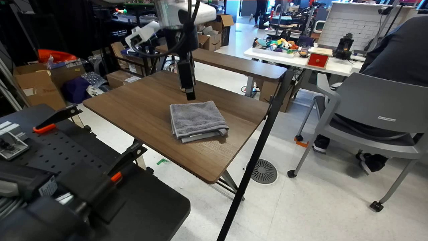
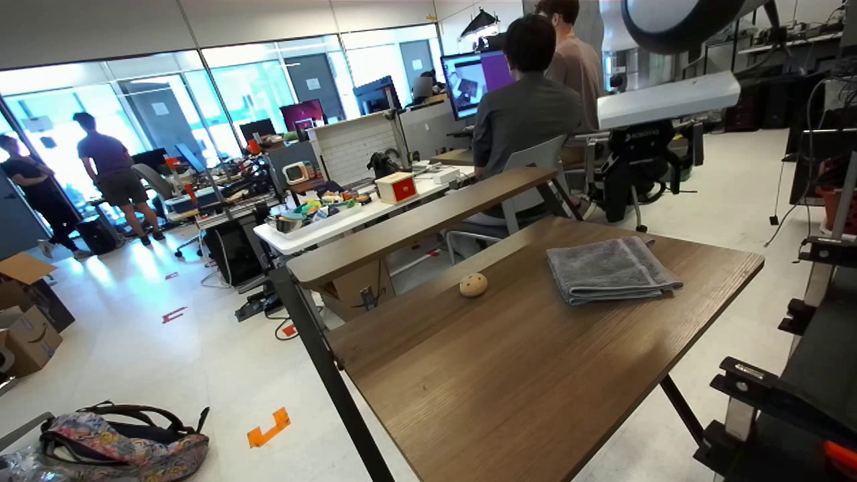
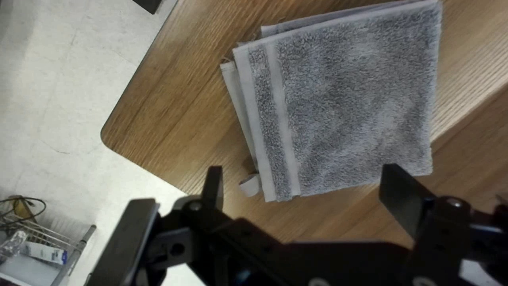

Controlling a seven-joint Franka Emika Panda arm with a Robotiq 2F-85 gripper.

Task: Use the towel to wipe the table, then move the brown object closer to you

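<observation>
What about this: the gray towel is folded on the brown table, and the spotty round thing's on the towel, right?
Not quite: the spotty round thing isn't on the gray towel. An exterior view shows it on the brown table itself, apart from the towel. The towel is folded on that table.

On the counter [image 2: 515,381], in an exterior view, the towel [image 2: 606,273] lies right of the ball [image 2: 473,285], apart from it; the shelf [image 2: 422,218] runs behind the ball. The gripper [image 3: 303,172] hangs above, perhaps over the towel's edge.
</observation>
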